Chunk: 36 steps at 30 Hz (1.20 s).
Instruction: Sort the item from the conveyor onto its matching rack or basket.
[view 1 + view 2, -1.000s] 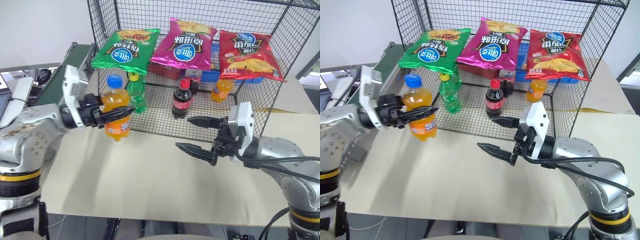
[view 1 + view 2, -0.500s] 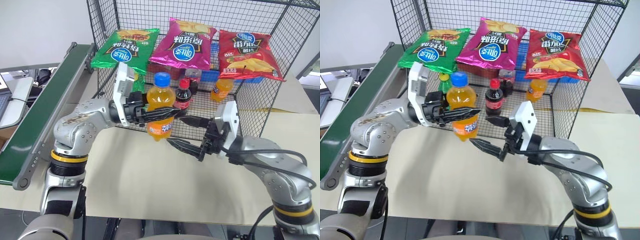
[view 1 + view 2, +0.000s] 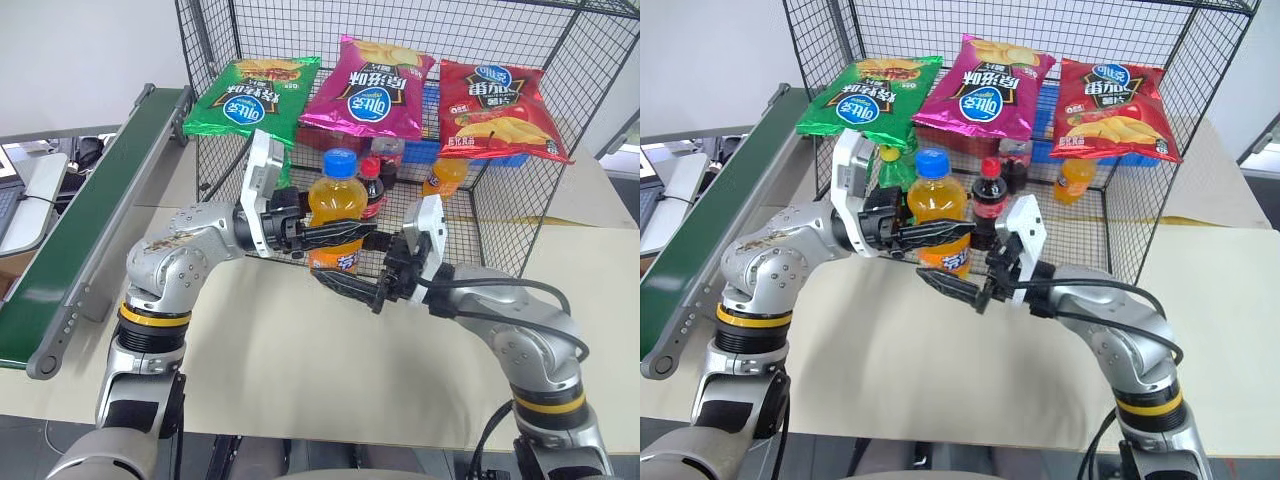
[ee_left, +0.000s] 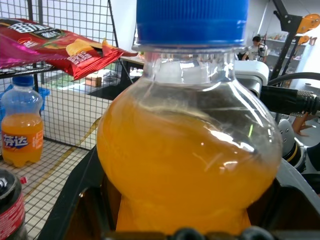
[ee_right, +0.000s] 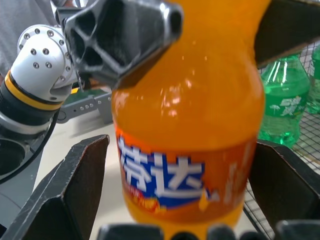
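Currently: left gripper (image 3: 335, 235) clamped on bottle (image 3: 336, 222); right gripper (image 3: 362, 268) fingers apart astride label. Close squarely before release; cage (image 3: 560, 150) next.

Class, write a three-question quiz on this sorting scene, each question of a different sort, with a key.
1. True or false: the left claw is shut on the clear plastic orange soda bottle with the blue cap.
2. The right claw's black fingers stand: A) clamped on the bottle's cap, B) open on either side of the bottle's lower part, C) on the long dark green conveyor belt.
3. Fill in: three crisp bags hang in the black wire ____ cage.

Key: 1 true; 2 B; 3 mesh.
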{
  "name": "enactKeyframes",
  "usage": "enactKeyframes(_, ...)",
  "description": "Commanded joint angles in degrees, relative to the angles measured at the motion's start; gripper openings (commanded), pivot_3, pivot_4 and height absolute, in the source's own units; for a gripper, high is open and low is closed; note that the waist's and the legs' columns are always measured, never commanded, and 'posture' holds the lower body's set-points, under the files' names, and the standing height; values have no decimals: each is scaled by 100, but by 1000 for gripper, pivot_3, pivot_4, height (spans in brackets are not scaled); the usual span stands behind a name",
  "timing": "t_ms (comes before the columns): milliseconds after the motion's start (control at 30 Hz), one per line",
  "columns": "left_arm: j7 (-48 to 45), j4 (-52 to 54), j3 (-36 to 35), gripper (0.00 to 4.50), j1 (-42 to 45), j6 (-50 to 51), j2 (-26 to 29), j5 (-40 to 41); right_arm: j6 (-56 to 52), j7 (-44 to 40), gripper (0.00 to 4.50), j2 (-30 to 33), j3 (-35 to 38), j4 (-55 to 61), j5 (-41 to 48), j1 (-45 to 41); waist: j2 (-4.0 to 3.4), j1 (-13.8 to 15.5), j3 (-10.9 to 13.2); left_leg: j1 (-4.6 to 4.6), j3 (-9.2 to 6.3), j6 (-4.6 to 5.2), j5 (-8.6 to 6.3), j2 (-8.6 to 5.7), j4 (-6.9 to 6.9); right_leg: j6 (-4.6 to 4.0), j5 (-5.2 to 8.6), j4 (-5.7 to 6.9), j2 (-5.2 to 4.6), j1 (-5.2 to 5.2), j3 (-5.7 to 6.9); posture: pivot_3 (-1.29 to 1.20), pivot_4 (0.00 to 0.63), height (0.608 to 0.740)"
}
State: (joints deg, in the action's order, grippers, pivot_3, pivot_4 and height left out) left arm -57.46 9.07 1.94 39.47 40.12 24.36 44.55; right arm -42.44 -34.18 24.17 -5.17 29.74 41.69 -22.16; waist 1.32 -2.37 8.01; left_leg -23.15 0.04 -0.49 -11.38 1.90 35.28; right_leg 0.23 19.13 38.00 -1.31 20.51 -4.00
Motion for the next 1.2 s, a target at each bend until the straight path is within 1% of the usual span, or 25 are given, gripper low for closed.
enactKeyframes(33, -59, 198, -67, 2546, 145, -92, -19, 65, 122, -130, 3692, -99, -88, 32, 41, -114, 0, 7, 0, 0, 0, 0, 0, 0, 0, 0, 0, 1, 0, 0, 0, 0, 150, 740)
enactKeyframes(67, -65, 201, -70, 2546, 142, -91, -12, 64, 127, -149, 3299, -106, -95, 28, 35, -107, 0, 10, 0, -1, -1, 0, 0, 0, 0, 0, 0, 0, -1, 0, 0, 0, 150, 740)
enactKeyframes(100, -71, 195, -73, 2546, 147, -93, -8, 58, 127, -161, 3116, -112, -96, 27, 34, -103, 0, 11, 0, -1, -2, 0, 0, 0, 0, 0, 0, 1, -1, 0, 0, 0, 150, 740)
enactKeyframes(300, -132, 154, -68, 2546, 179, -88, 13, 37, 157, -187, 3102, -148, -107, 48, 0, -74, -1, 4, 0, 0, -1, 0, 0, 1, 0, 0, 0, 1, -1, 0, 0, 0, 150, 740)
enactKeyframes(333, -150, 143, -64, 3600, 188, -56, 25, 50, 171, -185, 3102, -155, -102, 49, -12, -70, -1, 3, 0, 0, -1, 0, 0, 1, 0, 0, 0, 1, -1, 0, 0, 0, 150, 740)
enactKeyframes(400, -279, 138, -51, 4466, 191, 62, 131, 105, 199, -178, 3102, -160, -92, 68, -45, -51, -1, 0, 0, 0, -1, 0, 0, 1, 0, 0, 0, 1, 0, 0, 1, 0, 150, 740)
enactKeyframes(567, -720, 38, -95, 4500, 119, 353, 676, 147, 287, -141, 3102, -89, -41, 156, -164, 60, -2, -8, 1, 1, -1, 0, 0, 1, 0, 0, 0, 2, 1, 0, 1, 0, 150, 740)
enactKeyframes(700, -935, -29, -203, 4500, 123, 545, 1110, 175, 406, -102, 3102, 7, 73, 328, -310, 324, -3, 3, 1, 0, -2, 0, 0, 1, 0, 0, 0, 1, 0, 0, 2, 0, 150, 740)
enactKeyframes(833, -1174, -50, -346, 4500, 20, 573, 1670, 64, 701, 156, 3102, 201, 469, 632, -651, 1049, -3, 8, 1, -2, -2, 0, 0, 1, 0, 2, 1, -1, 0, 0, 3, 0, 150, 740)
enactKeyframes(900, -1139, -6, -375, 4500, -110, 431, 1789, -47, 855, 402, 3102, 201, 639, 779, -865, 1364, -3, 11, 2, -2, -2, 0, 0, 1, -1, 3, 2, -1, -1, 0, 2, 0, 150, 740)
enactKeyframes(967, -1030, 78, -340, 4500, -335, 37, 1812, -363, 1054, 660, 3102, 151, 783, 895, -1134, 1692, -8, 12, -1, 0, -1, 0, 0, 1, -1, 3, 2, -1, -3, 0, 0, 0, 150, 740)
enactKeyframes(1033, -848, 187, -337, 4500, -525, -416, 1669, -644, 1258, 879, 3102, 71, 867, 853, -1400, 1950, -10, 9, 0, 2, 3, 0, 0, 1, -1, 3, 2, 0, -3, 0, -2, 0, 150, 740)
enactKeyframes(1067, -742, 294, -332, 4500, -618, -580, 1546, -716, 1440, 1115, 3102, 38, 860, 666, -1755, 1993, -10, 9, 0, 2, 3, -1, 0, 3, -1, 3, 2, -1, -2, 0, -3, 0, 150, 740)
enactKeyframes(1167, -385, 628, -284, 4500, -877, -839, 1174, -830, 1926, 1852, 3102, -118, 910, -39, -2690, 1797, -10, 8, 0, 0, 6, -4, 2, 3, 0, 3, 2, -2, -2, 2, -8, 0, 150, 740)
enactKeyframes(1200, -283, 708, -256, 4500, -955, -923, 1075, -897, 2054, 2013, 3102, -185, 946, -255, -2855, 1686, -10, 7, 0, 0, 9, -4, 2, 2, 0, 3, 2, 0, -4, 2, -12, 0, 150, 740)
